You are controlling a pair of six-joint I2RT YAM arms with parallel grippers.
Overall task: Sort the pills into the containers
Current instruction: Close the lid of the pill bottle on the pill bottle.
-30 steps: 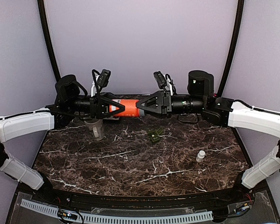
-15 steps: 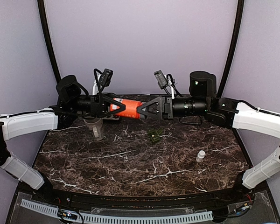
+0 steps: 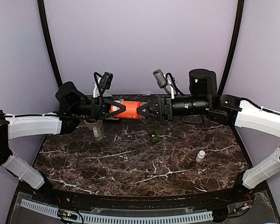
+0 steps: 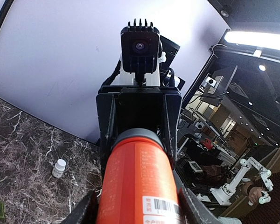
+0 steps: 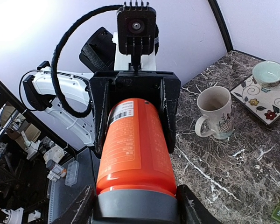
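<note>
Orange bottle (image 3: 130, 110), one, is clamped by left fingers (image 3: 114, 101) and right fingers (image 3: 149, 103); one white bottle (image 3: 201, 155) stands below.

Over the table's (image 3: 130, 170) 12 o'clock edge a bottle (image 3: 129, 109) lies sideways in the air, the left gripper (image 3: 115, 108) on its 9 o'clock end and the right gripper (image 3: 147, 110) on its 3 o'clock end. On the table, a mug (image 3: 97, 129) stands at 10 o'clock, a small case (image 3: 154, 136) just off centre toward 1 o'clock, and a vial (image 3: 201, 155) at 3 o'clock.
</note>
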